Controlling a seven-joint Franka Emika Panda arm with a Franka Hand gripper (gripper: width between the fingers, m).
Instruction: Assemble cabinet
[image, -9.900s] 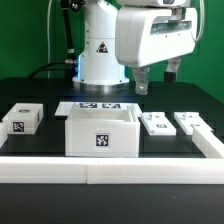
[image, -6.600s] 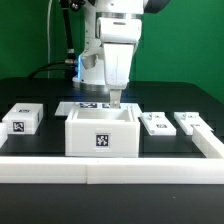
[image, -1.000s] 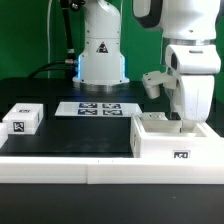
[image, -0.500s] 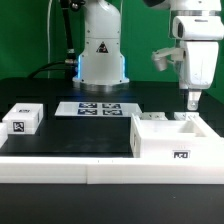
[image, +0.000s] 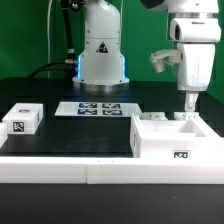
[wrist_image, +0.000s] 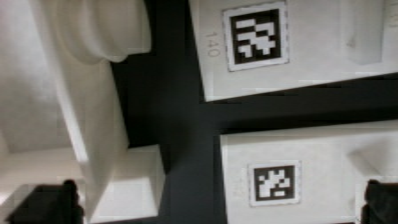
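Note:
The cabinet (image: 172, 140), a large open-topped white box with a small tag on its front, sits on the black table at the exterior view's right, against the white front rail. My gripper (image: 188, 102) hangs just above the cabinet's far right rim, open and empty. In the wrist view the fingertips (wrist_image: 50, 205) stand wide apart, and the gripper (wrist_image: 214, 205) holds nothing. Below it lie the cabinet's white wall (wrist_image: 93, 110) and two flat white tagged panels (wrist_image: 285, 45) (wrist_image: 302, 180) on the black table.
A small white tagged block (image: 22, 119) lies at the exterior view's left. The marker board (image: 98, 108) lies flat at the back centre, before the robot base (image: 100, 55). A white rail (image: 70, 167) runs along the table's front edge.
The cabinet has gone from the table's middle to the exterior view's right. In the last second my gripper has risen from the cabinet's far rim, empty.

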